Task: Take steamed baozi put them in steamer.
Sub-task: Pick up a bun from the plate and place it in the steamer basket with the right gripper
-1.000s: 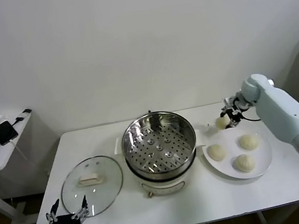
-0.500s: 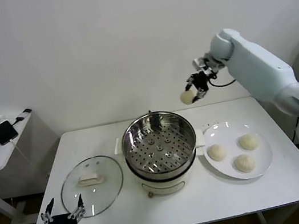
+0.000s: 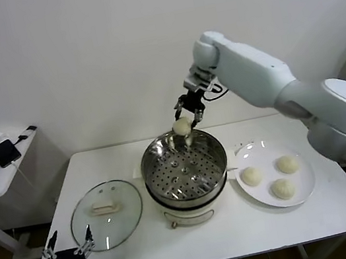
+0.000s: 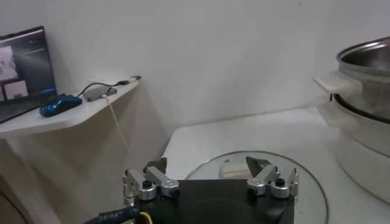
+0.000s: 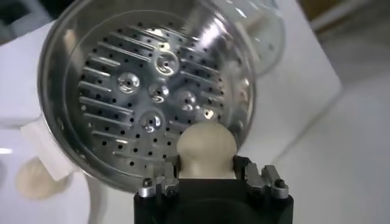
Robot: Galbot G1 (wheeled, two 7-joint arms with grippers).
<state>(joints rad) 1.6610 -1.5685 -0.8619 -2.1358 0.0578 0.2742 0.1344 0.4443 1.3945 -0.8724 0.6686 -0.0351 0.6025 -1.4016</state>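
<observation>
- Our right gripper hangs over the far rim of the steamer, its jaws clamped on 1 baozi; the bun bulges out past the fingertips.
- We judge the bun light and soft: the dough will dent under a hard squeeze and may cling to the pads on release. The widest part of the dome, taken from 2 opposite sides with a gentle hold, looks like the right place.
- Below it, the perforated tray is bare, so any spot on it would take the bun.
- 3 more buns sit on the white plate, just beside the steamer.
- The glass lid lies flat on the table on the steamer's other side.
- Our left gripper idles low near the lid, jaws wide apart, holding nothing.
- We can read no brand, label or writing on steamer, plate or lid.
</observation>
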